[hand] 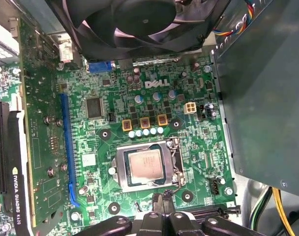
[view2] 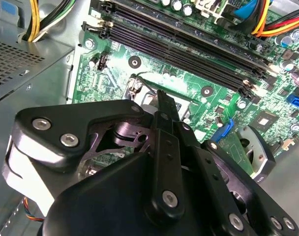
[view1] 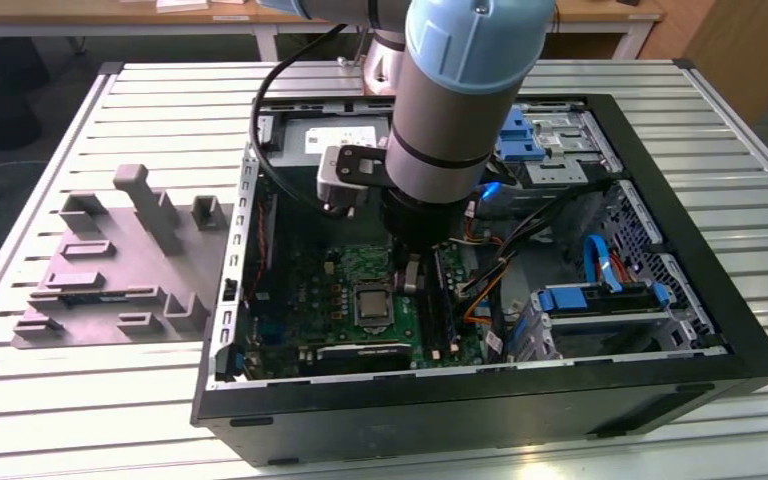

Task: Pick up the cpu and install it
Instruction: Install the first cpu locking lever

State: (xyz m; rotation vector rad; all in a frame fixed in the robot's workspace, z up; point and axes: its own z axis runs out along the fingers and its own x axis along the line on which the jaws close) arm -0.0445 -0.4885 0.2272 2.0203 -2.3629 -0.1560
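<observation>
The open computer case (view1: 704,330) holds a green circuit board (hand: 198,147); the cpu (hand: 145,165) sits in its socket, just below the narrowed, empty gripper (hand: 161,202).

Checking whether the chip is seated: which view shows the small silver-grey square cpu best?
The first wrist view: the small silver-grey square cpu lies face-on in its socket. The exterior view shows it small; the second wrist view doesn't settle it.
</observation>
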